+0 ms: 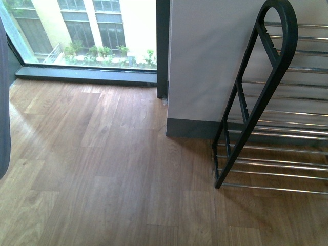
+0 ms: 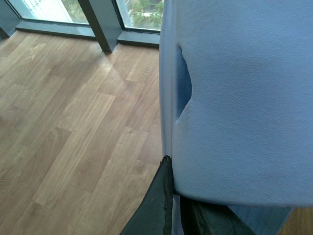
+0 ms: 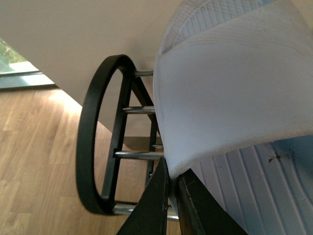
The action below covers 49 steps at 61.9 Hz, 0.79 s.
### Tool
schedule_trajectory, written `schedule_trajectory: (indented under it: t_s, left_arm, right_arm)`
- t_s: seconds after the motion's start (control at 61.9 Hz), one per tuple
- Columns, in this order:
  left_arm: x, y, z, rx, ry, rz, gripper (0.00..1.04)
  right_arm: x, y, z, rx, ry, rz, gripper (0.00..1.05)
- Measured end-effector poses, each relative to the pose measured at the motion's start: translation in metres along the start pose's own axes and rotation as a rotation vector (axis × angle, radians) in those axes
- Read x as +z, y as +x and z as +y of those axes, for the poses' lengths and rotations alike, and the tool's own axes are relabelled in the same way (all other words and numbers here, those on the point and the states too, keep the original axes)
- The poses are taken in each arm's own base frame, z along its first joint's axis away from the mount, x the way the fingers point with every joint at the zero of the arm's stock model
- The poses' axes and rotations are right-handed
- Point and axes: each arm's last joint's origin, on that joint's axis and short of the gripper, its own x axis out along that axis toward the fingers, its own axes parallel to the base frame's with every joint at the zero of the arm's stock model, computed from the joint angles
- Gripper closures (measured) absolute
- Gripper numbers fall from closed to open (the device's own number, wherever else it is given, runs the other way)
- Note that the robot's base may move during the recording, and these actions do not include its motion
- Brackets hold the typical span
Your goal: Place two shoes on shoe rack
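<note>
In the left wrist view one shoe (image 2: 244,98) fills the right half of the frame, pale smooth surface toward the camera, and my left gripper (image 2: 173,178) is shut on its edge above the wooden floor. The other shoe (image 3: 220,98) shows its white ribbed sole in the right wrist view, with my right gripper (image 3: 172,174) shut on its rim. The shoe rack's black rounded frame (image 3: 90,142) and chrome bars lie just beyond that shoe. The front view has the shoe rack (image 1: 271,77) at the right against the wall, its bars bare where visible. Neither gripper appears in the front view.
A white wall with a dark skirting (image 1: 205,66) stands behind the rack. A floor-level window (image 1: 82,36) with a dark sill runs along the far left. Wooden floor (image 1: 113,169) covers the middle. A blurred grey shape (image 1: 4,102) crosses the front view's left edge.
</note>
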Motion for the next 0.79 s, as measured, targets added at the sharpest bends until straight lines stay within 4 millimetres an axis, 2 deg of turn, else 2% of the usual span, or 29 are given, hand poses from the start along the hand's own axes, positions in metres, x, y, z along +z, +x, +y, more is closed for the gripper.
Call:
schedule_trajectory:
  t_s: [0.275, 0.598, 0.792]
  left_arm:
    - [0.0, 0.0, 0.0, 0.0, 0.0, 0.0, 1.03]
    - [0.0, 0.0, 0.0, 0.0, 0.0, 0.0, 1.03]
    - [0.0, 0.0, 0.0, 0.0, 0.0, 0.0, 1.03]
  right_arm:
    - [0.009, 0.044, -0.022, -0.098, 0.021, 0.042, 1.03]
    - [0.008, 0.066, -0.05, -0.193, 0.028, 0.072, 1.03]
    - [0.011, 0.075, -0.059, -0.222, 0.033, 0.069, 1.03]
